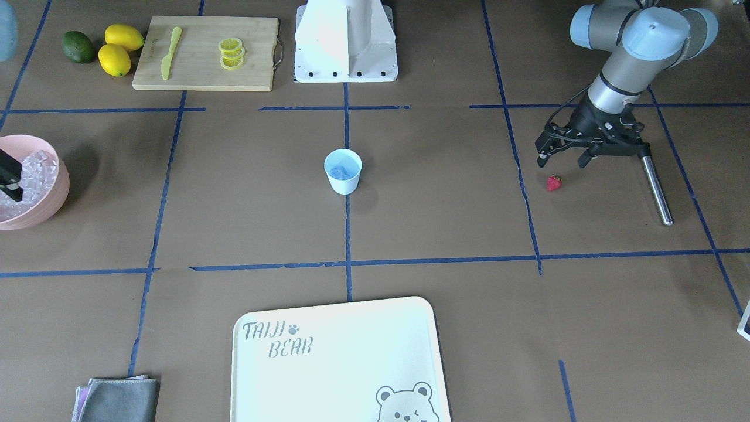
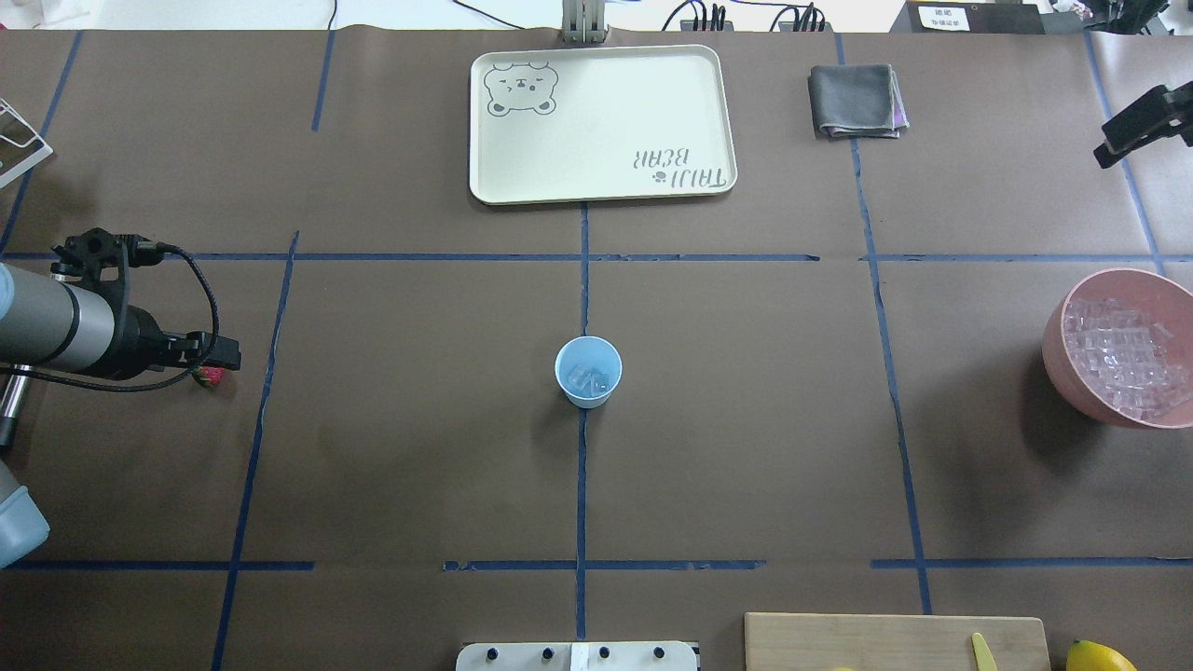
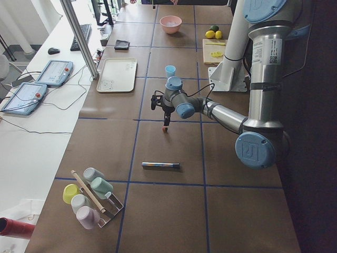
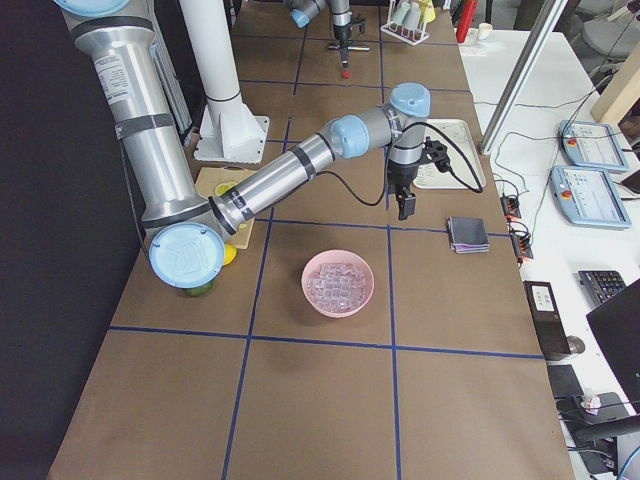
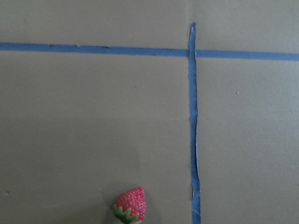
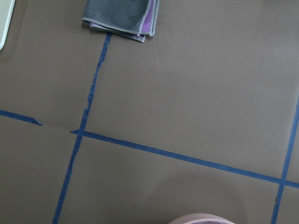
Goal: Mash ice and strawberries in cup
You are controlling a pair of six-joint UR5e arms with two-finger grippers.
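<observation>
The left gripper (image 1: 563,157) hangs just above the brown paper-covered table (image 1: 445,223) on the robot's left side, its two black fingers spread apart and holding nothing. Directly below it, apart from the fingers, one small red strawberry (image 1: 554,183) with a green top lies on the paper. Just beside the gripper, further left, a slim metal rod (image 1: 656,187) lies flat. The right gripper (image 4: 405,207) hangs in the air on the robot's right side, out past a pink bowl (image 2: 1058,347); its fingers are spread apart. The bowl is heaped with clear ice cubes (image 2: 1123,359). The pale blue-white cup (image 1: 343,172) stands upright at the middle of the table on a blue tape line, well apart from both grippers, with a few clear cubes of ice (image 2: 592,377) in its bottom. On the far side from the robot lies a cream tray (image 1: 351,363) printed with the words "TAIJI BEAR", a paw mark and a winking bear face, and a folded grey cloth (image 2: 853,101) lies to its right. Near the robot, on its right, a wooden cutting board (image 1: 199,73) carries a yellow-green knife (image 1: 170,53) and stacked lemon slices (image 1: 231,53); beside it lie two lemons (image 1: 114,60) and a dark green fruit (image 1: 78,47). Small labels on the arms are too small to read.
</observation>
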